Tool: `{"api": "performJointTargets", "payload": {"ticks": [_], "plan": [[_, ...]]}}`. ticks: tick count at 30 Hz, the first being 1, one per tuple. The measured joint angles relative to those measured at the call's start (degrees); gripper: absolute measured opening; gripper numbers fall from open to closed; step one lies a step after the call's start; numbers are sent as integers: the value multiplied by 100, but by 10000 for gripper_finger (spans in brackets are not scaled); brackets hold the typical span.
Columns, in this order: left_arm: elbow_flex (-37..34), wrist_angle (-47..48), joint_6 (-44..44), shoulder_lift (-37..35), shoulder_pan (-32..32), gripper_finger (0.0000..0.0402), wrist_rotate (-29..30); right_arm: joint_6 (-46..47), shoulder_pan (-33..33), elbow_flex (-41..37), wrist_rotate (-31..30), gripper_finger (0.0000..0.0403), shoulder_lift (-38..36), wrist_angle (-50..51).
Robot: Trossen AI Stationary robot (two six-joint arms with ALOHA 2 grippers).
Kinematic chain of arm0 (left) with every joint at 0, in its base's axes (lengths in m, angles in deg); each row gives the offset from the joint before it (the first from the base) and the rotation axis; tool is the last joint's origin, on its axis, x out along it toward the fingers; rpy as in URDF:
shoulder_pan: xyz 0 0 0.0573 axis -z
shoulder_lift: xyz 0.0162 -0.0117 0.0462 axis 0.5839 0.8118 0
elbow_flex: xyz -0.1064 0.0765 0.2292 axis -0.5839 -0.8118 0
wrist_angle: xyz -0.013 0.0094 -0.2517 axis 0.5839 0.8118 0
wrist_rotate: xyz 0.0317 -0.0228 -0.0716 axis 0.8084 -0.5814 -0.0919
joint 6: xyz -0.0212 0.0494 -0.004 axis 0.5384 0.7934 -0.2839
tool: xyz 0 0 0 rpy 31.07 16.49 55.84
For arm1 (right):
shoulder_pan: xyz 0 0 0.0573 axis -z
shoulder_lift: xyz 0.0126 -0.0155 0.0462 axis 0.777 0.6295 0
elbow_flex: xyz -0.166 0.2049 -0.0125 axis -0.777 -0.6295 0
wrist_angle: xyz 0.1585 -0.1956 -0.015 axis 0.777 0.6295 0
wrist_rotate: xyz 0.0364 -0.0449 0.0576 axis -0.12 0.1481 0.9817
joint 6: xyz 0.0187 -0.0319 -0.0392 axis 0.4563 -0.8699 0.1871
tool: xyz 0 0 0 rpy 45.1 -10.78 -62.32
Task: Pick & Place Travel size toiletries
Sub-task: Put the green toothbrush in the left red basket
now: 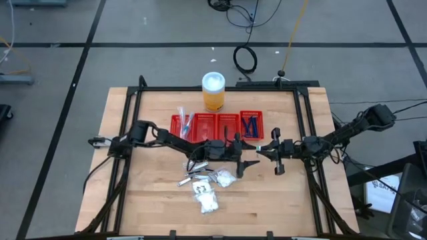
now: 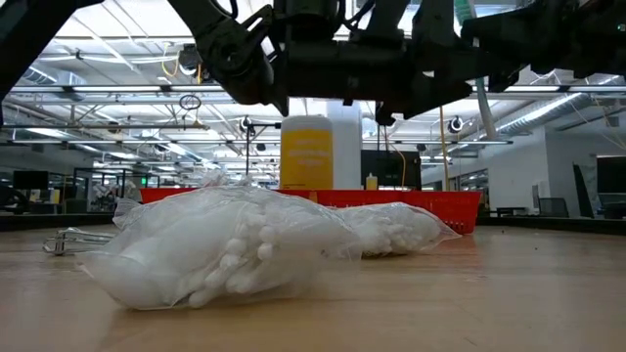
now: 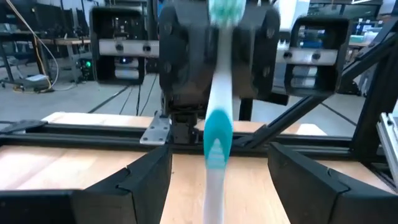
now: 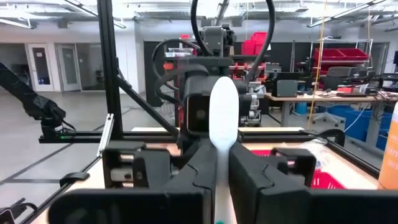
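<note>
Right gripper (image 4: 222,163) is pressed together on the handle of a white-and-teal plastic toothbrush (image 3: 217,124); the brush's long axis runs upright in those shut fingers, across the line to the left gripper (image 3: 217,180), which faces it at mid-table; the left fingers (image 3: 146,177) stand spread to either side of the handle, not yet pinching, so a handover looks to be the step in hand; beyond lie the white crinkly packets (image 1: 208,199) on the wood, and the four red baskets farther off.

Two white packets (image 1: 211,197), four red baskets (image 1: 229,117), one orange jar (image 1: 213,98)
</note>
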Motion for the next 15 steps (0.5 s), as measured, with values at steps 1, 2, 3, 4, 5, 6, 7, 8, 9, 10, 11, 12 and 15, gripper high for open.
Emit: {"api": "performJointTargets", "payload": {"ticks": [1, 2, 3, 4, 5, 6, 7, 8, 9, 10, 11, 12, 15], "plan": [[2, -25, 44, -8, 0, 262, -2, 0, 0, 0, -2, 13, 27, -15], [2, -71, 79, -8, 0, 262, 0, 0, 0, 0, 0, 13, 43, -2], [2, -109, 103, -7, 0, 262, 0, 0, 0, 0, 0, 13, 55, 4], [2, -147, 116, -4, -2, 262, 0, 2, 0, 0, 0, 13, 82, -37], [2, -154, 115, -4, -2, 262, 0, 2, 0, 1, 0, 13, 116, -75], [2, -159, 102, -5, -2, 262, 0, 2, 0, 2, 2, 13, 147, -95], [2, -159, 90, -6, -2, 262, 0, 2, 0, 2, 6, 13, 175, -123], [2, -156, 68, -6, -4, 262, 0, 2, 0, 2, 35, 13, 210, -200], [2, -152, 67, -6, -4, 262, 0, 2, 4, 2, 126, 13, 250, -288], [2, -148, 64, -6, -4, 262, 0, 0, 4, 2, 170, 13, 290, -360], [2, -150, 62, -6, -4, 262, 0, -4, 4, 2, 229, 13, 338, -421], [2, -154, 60, -6, -4, 262, 0, -7, 4, 2, 281, 13, 386, -487], [2, -149, 58, -6, -4, 262, 0, -12, 2, 2, 289, 13, 507, -657]]}}
